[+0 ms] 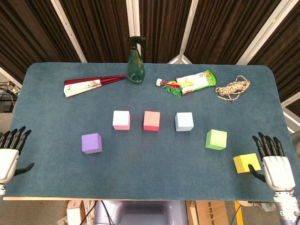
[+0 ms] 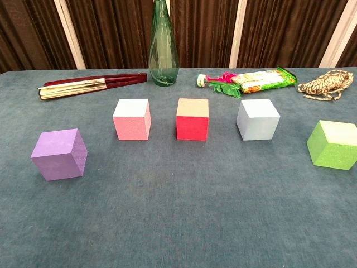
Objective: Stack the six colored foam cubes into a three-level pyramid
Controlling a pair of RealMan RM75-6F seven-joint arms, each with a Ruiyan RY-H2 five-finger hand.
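Observation:
Six foam cubes lie apart on the blue table [image 1: 150, 159]. The pink cube [image 1: 121, 120] [image 2: 132, 119], red cube [image 1: 151, 121] [image 2: 192, 119] and pale blue cube [image 1: 183, 122] [image 2: 257, 119] form a row in the middle. The purple cube [image 1: 91, 143] [image 2: 59, 154] sits front left, the green cube [image 1: 216, 139] [image 2: 333, 144] to the right. The yellow cube [image 1: 246, 162] lies at the front right, just left of my right hand [image 1: 273, 164], which is open, its thumb beside the cube. My left hand [image 1: 10, 153] hovers open at the left edge, holding nothing.
Along the back stand a green spray bottle [image 1: 136, 61] [image 2: 163, 50], a folded red fan [image 1: 91, 84] [image 2: 89, 85], a snack packet with a small toy [image 1: 190, 82] [image 2: 251, 80] and a coil of rope [image 1: 233, 88] [image 2: 327, 84].

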